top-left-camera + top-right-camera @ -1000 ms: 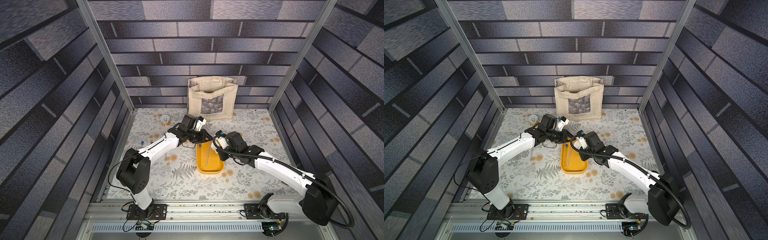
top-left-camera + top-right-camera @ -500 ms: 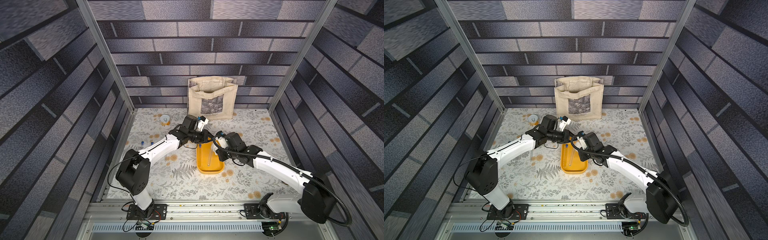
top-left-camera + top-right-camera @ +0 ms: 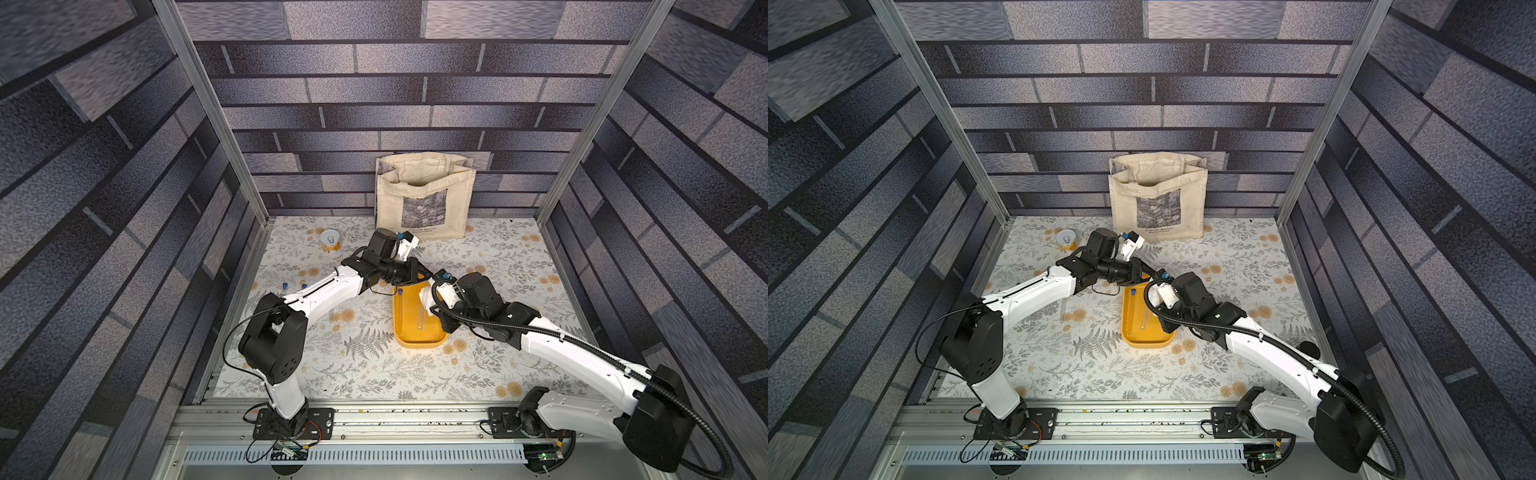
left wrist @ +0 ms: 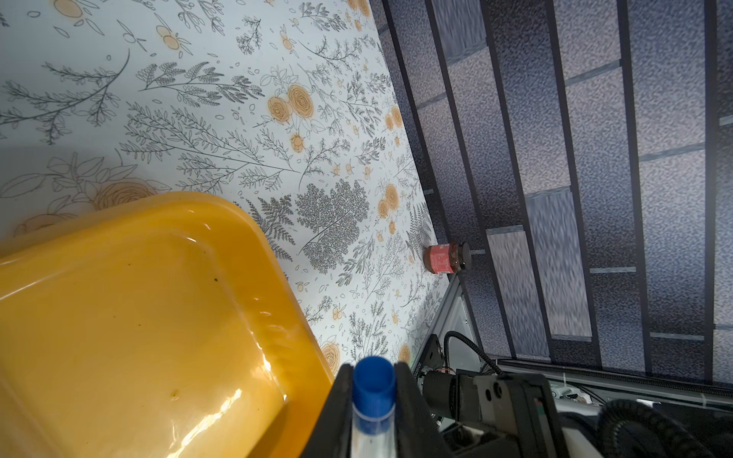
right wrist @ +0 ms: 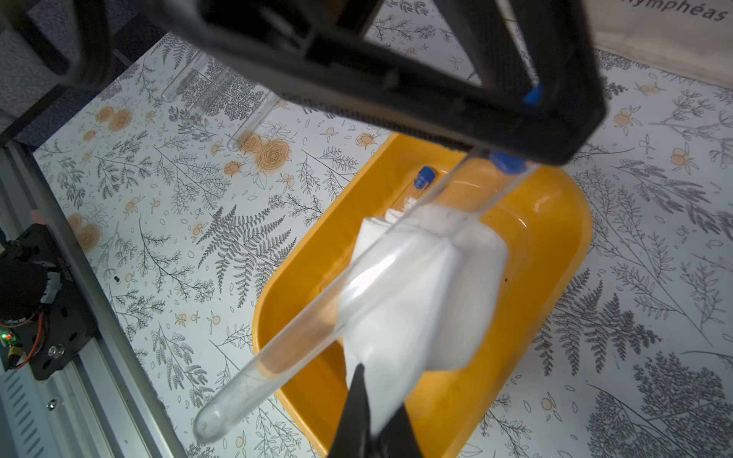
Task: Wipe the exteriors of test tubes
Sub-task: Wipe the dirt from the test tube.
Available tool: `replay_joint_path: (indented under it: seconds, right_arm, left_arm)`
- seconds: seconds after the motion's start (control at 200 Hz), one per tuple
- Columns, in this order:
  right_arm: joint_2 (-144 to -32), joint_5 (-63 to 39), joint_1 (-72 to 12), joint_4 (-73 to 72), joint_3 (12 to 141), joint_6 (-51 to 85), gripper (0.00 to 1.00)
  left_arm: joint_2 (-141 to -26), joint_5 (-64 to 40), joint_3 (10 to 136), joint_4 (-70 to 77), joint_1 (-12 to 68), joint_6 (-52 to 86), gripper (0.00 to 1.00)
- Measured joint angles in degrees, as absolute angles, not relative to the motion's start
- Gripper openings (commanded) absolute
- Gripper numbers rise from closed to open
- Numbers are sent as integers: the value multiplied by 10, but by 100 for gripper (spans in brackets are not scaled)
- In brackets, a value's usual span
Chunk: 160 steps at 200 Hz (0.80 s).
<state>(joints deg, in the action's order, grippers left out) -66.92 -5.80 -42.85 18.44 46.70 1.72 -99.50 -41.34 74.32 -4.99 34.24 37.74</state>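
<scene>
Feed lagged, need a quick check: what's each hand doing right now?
Left hand: closed, holding a test tube.
Right hand: closed on the white cloth.

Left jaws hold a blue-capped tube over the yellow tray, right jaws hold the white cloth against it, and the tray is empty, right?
Not empty. The right wrist view shows another blue-capped tube lying in the yellow tray, under the held tube. The rest stands.

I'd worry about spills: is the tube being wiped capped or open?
Capped: a blue cap covers the end of the held test tube, gripped by the left tool.
</scene>
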Motion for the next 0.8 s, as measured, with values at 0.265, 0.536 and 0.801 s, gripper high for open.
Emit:
replay_joint_path:
  seconds: [0.265,0.536,0.801]
  right_arm:
    - [-632,-41,-444,200,458,-74,0]
    - [-630,-46,-471,208,458,-115,0]
    - [-630,-70,-507,221,458,-136,0]
  left_arm:
    - [-996,-429,743,-54,345,375,21]
    - [-996,-434,743,-56,345,371,21]
    - [-996,-435,743,-58,344,364,22]
